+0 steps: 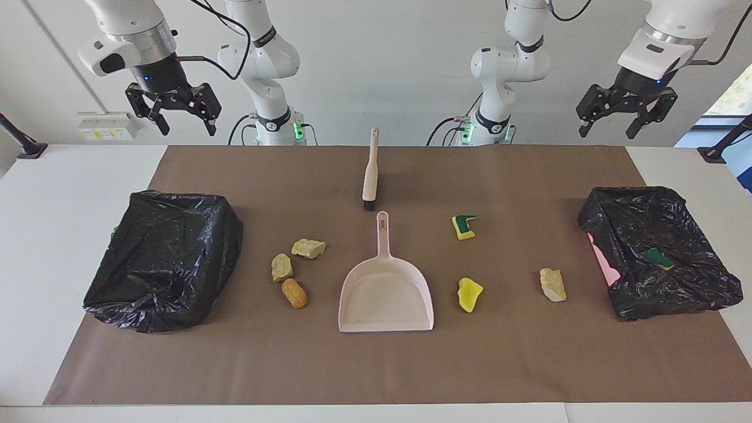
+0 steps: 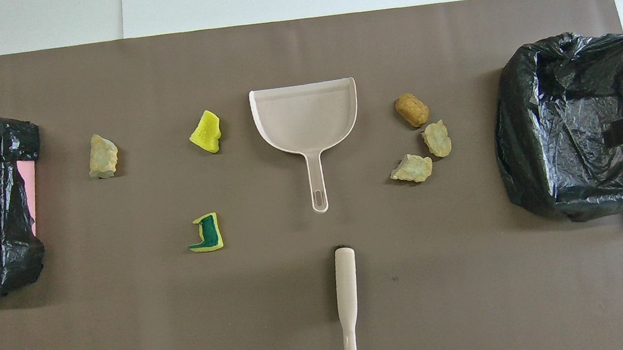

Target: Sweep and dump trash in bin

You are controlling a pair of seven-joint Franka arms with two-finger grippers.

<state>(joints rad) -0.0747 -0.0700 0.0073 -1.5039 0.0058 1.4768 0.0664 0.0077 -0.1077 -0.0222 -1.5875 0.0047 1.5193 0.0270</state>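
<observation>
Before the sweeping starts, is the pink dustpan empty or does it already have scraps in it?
Empty. The dustpan lies flat with a bare tray, and all six scraps sit on the brown mat beside it.

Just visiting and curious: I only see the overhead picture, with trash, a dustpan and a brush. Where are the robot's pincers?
Observer: The left pincer hangs high, open and empty, toward the left arm's end of the table.
Operator: And the other?
Observer: The right pincer hangs high toward the right arm's end, open, empty.
Operator: Where do the arms stand?
Observer: The left arm's base and right arm's base stand at the table edge nearest the brush.
</observation>
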